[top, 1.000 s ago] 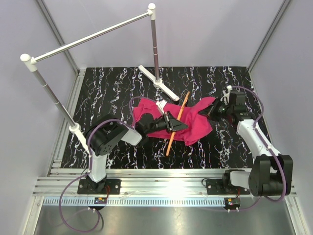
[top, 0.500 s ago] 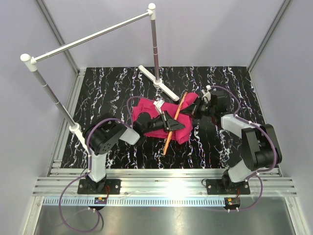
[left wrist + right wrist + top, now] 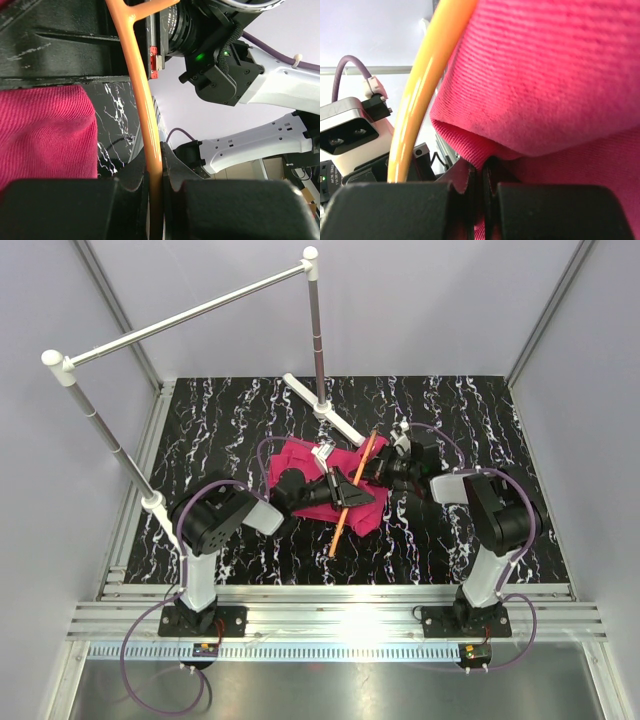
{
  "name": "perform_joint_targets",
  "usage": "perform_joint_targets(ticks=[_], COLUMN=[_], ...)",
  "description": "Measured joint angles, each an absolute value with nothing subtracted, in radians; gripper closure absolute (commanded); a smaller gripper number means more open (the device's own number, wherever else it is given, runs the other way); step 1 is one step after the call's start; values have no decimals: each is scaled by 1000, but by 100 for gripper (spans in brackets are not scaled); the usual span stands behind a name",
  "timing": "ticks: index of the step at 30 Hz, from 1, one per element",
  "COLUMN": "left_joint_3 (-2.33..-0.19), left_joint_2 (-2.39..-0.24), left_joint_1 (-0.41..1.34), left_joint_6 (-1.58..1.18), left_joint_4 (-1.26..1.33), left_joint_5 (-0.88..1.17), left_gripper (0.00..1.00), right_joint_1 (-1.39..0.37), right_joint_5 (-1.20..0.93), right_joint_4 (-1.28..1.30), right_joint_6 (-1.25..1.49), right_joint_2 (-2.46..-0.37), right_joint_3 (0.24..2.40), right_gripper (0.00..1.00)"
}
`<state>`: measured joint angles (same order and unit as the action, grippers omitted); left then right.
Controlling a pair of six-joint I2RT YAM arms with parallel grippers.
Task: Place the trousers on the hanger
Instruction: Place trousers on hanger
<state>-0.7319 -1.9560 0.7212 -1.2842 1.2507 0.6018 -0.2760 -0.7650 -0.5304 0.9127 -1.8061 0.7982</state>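
Magenta trousers (image 3: 292, 462), a fold pinched tight in the right gripper (image 3: 480, 175) at 3 o'clock of the hanger (image 3: 338, 535), which the left gripper (image 3: 155, 165) clamps. Advised: draw cloth across slowly, hanger level.

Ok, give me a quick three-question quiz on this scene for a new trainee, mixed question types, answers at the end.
1. True or false: the left gripper is shut on the hanger.
2. What does the right gripper pinch? A the trousers; B the hanger; C nothing.
3. Yes or no: is the hanger hung on the silver rail?
Key: 1 true; 2 A; 3 no.
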Motion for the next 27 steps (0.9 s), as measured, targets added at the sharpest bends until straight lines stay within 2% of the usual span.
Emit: perform_joint_targets(ticks=[3,5,6,7,8,11,15,27], left_joint_3=[-727,-726,-726,-726,-725,-718,-706,-698], left_joint_2=[-1956,-1956,-1956,-1956,-1956,-1956,-1956,-1956], left_joint_1=[720,720,720,720,719,715,700,690], left_joint_6=[-1284,-1284,-1284,-1283,-1283,-1283,-1282,-1283], left_joint_4=[1251,1251,1251,1251,1251,1266,1288,1280], left_joint_5=[607,610,611,614,615,619,622,625], left_gripper=[100,100,100,100,100,100,100,100], right_joint_1=[-288,-292,-293,-294,-294,-295,-295,-303], right_joint_5=[-772,-773,-773,-774,-774,-772,-760,-622], right_joint_4=[-572,-586,-591,-594,-594,-581,-545,-229], right_joint_6=[932,937,938,937,940,921,900,681], right_joint_2=[-1824,-1825,-1825,-1825,-1825,-1824,-1808,-1620], right_joint_3=[799,799,799,799,799,802,802,804], right_gripper=[100,91,84,68,57,35,29,29])
